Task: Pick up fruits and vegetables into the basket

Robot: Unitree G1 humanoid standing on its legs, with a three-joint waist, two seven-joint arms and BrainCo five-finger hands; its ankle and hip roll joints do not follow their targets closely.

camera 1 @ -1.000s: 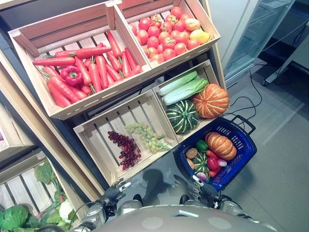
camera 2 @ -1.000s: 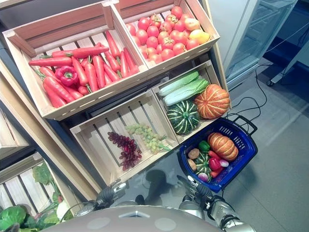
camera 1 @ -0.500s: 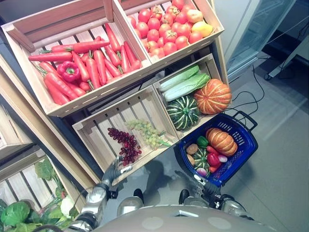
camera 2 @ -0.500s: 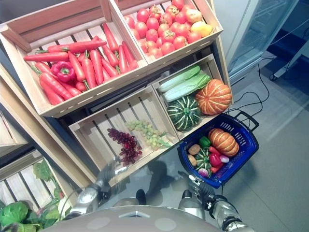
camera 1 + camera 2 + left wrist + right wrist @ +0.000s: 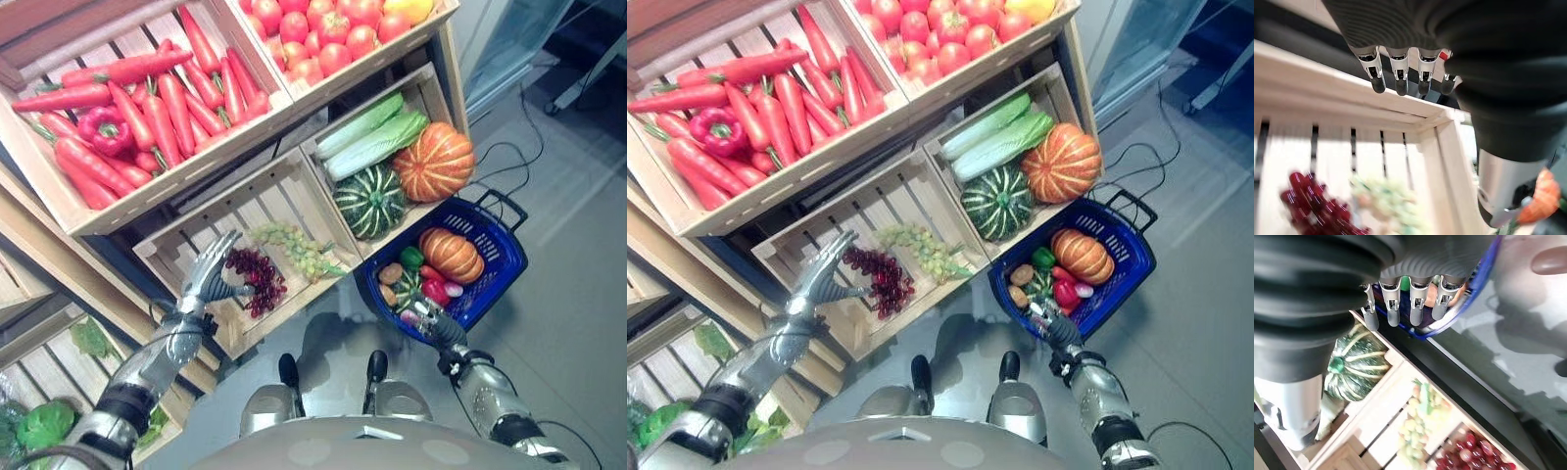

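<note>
While the left hand [image 5: 214, 276] hovers with straight, spread fingers just beside the red grapes [image 5: 256, 280] in the lower crate [image 5: 806, 242], the loose, soft bunch looks best pinched at its stem, and the right hand [image 5: 1049, 324] hangs relaxed, empty, at the basket [image 5: 506, 259]

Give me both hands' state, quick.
Left hand: open, empty, beside the dark red grape bunch.
Right hand: open, empty, by the blue plastic basket.
</note>
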